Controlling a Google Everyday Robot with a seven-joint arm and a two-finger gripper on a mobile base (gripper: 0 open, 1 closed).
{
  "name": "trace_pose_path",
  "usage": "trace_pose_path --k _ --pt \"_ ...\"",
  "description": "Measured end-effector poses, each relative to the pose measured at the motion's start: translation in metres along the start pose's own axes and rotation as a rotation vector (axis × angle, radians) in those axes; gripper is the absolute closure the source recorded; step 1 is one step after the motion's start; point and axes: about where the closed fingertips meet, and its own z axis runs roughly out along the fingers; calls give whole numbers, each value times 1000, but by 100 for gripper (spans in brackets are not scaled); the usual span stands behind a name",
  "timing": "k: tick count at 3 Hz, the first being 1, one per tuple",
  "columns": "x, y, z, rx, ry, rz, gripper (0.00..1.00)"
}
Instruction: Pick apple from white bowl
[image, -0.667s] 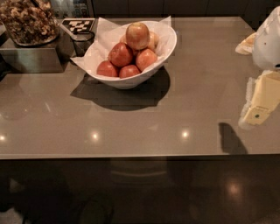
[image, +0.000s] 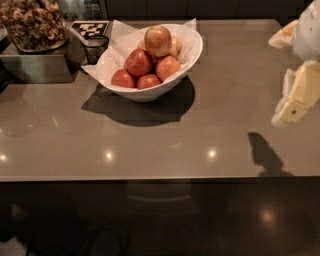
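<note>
The apple (image: 158, 40), golden-yellow with a reddish blush, sits on top of the pile in the white bowl (image: 192, 55). The bowl is lined with crumpled white paper (image: 120, 37) that sticks out past the rim. Several smaller dark red apples (image: 138, 62) lie below it, and a paler yellowish one (image: 175, 45) behind it. The bowl stands at the back left of centre of the brown table (image: 200, 135). My gripper (image: 295, 97) hangs above the table at the right edge of the view, far right of the bowl and apart from it.
A metal container (image: 35, 65) topped with a tray of brown snacks (image: 32, 25) stands at the back left. A small dark cup (image: 95, 47) and a checkered marker (image: 90, 28) sit just left of the bowl. The table's front edge runs across the lower middle.
The bowl and table sit in the same place in the view as before. The gripper stays at the right edge, a little higher in the view.
</note>
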Motion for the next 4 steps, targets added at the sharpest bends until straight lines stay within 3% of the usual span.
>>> trace_pose_path --k 1,3,4 --pt "-15 -37 -6 -4 -116 11 0" --pt "-23 -52 -13 45 -168 29 0" --pt "-41 -81 0 47 -238 45 0"
